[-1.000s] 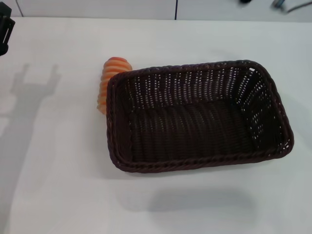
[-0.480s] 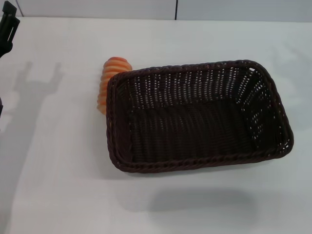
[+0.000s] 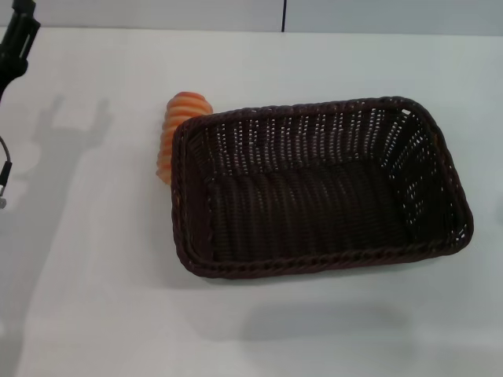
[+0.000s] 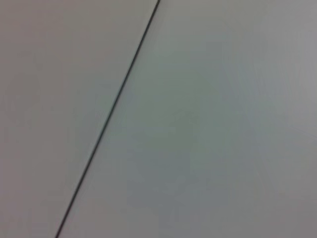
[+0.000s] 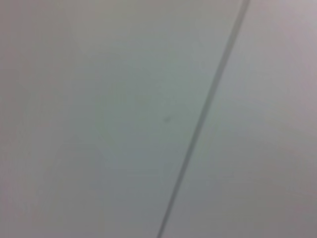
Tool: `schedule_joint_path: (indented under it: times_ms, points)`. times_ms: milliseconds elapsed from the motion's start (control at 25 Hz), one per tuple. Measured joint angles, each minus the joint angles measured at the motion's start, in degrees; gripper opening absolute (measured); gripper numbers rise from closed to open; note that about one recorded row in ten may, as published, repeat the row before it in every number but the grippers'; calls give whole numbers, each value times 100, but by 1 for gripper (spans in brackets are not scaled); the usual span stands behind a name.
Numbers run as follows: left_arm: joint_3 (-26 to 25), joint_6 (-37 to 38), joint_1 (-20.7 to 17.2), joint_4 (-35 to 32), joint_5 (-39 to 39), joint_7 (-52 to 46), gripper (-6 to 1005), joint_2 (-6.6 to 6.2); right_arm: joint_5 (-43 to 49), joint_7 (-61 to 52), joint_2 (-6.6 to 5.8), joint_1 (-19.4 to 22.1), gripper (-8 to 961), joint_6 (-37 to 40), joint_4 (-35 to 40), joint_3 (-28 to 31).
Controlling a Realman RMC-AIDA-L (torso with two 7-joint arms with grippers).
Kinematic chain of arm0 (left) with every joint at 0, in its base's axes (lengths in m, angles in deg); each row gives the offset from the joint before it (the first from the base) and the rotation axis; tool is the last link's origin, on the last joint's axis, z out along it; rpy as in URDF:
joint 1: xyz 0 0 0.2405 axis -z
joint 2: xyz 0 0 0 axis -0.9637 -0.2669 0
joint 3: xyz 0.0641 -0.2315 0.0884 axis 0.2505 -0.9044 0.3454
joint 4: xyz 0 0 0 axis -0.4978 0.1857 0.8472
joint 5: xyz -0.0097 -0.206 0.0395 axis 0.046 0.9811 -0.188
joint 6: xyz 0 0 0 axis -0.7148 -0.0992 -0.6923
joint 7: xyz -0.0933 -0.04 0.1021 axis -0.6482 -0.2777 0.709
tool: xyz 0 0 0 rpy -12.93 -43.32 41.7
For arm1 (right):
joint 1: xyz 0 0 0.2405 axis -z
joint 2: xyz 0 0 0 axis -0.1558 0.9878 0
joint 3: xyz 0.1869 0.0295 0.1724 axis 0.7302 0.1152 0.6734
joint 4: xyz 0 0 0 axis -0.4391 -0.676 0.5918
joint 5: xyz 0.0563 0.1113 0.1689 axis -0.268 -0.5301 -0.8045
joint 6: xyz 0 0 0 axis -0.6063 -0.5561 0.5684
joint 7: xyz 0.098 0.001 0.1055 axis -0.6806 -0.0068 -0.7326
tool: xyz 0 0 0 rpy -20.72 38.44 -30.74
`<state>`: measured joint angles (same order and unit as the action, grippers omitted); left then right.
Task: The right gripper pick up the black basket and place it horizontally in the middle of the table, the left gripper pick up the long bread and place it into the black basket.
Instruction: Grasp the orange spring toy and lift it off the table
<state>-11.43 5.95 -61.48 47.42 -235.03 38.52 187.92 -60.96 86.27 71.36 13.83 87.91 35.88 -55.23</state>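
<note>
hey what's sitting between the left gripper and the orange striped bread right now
Nothing: in the head view only bare white table, crossed by a shadow, separates the black left gripper from the orange striped long bread.

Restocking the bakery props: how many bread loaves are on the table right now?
1. The long bread lies on the table against the black basket, at its far-left corner, partly hidden behind the rim. The basket is empty.

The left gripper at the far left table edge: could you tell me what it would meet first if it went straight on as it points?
Probably nothing: the left gripper seems to point up and away, and its wrist view shows only blank wall.
</note>
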Motion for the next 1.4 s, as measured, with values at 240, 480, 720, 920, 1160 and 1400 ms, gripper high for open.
schedule_joint_path:
  times_ms: [240,480,720,920,1160,1400]
  points:
    - [53,-439,-90,505,-272,76,842,0,8,-1658,-13,-667,366,1681,-1891,-175]
    - [30,-2814,-678,2674,-585,550,842,-53,8,-3211,-33,-1067,366,2224,-3249,-168]
    - [-101,-5843,-1016,4999,-588,1309,842,-35,9,-3239,-13,-1074,366,2244,-3561,-181]
    - [-360,-8174,-708,6108,-590,1523,842,-8,9,-3247,-2,-1065,366,2261,-3738,-190]
    - [-839,-10407,127,6523,-594,1650,842,2,8,-3251,-2,-1085,365,2320,-3808,-234]
    - [-1244,-11746,1255,5806,-597,1847,842,6,69,-3254,-3,-1088,365,2335,-3819,-304]
